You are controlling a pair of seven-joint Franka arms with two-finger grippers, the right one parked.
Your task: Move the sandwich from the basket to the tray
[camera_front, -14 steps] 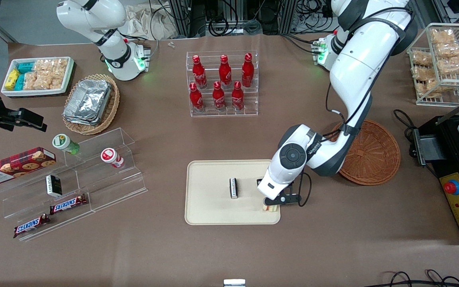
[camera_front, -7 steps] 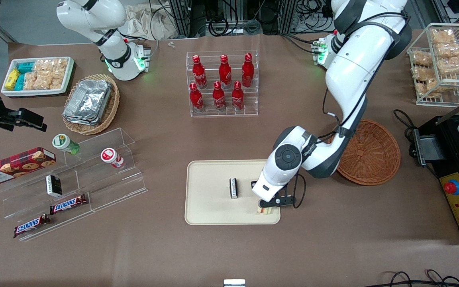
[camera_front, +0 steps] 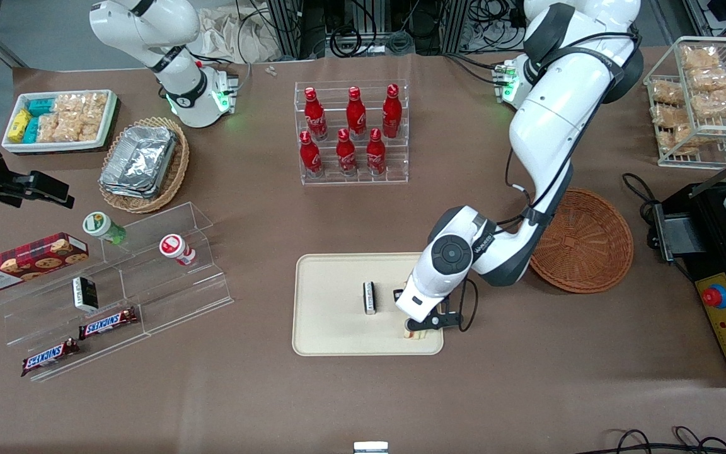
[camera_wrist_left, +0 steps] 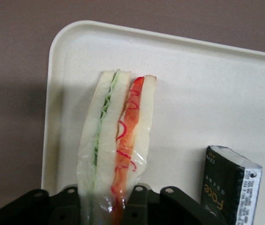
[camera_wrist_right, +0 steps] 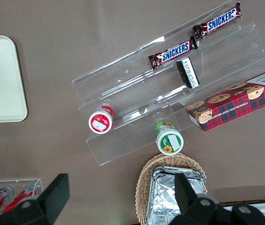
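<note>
The sandwich (camera_wrist_left: 116, 140), pale bread in clear wrap with green and red-orange filling, is held edge-on between the fingers of my left gripper (camera_wrist_left: 109, 206), which is shut on it. It hangs just over the beige tray (camera_wrist_left: 193, 79), near the tray's corner closest to the front camera at the working arm's end. I cannot tell whether it touches the tray. From the front, the gripper (camera_front: 420, 325) and a sliver of the sandwich (camera_front: 414, 333) show over the tray (camera_front: 331, 328). The reddish-brown basket (camera_front: 583, 243) sits beside the tray, with nothing showing in it.
A small black box (camera_front: 369, 297) stands on the tray beside the sandwich, also seen as the black box (camera_wrist_left: 228, 183). A rack of red bottles (camera_front: 350, 135) stands farther back. Clear steps with snacks (camera_front: 117, 284) lie toward the parked arm's end.
The gripper with the sandwich has slid a little along the tray's near edge toward the black box and the parked arm's end. The basket and box have not moved.
</note>
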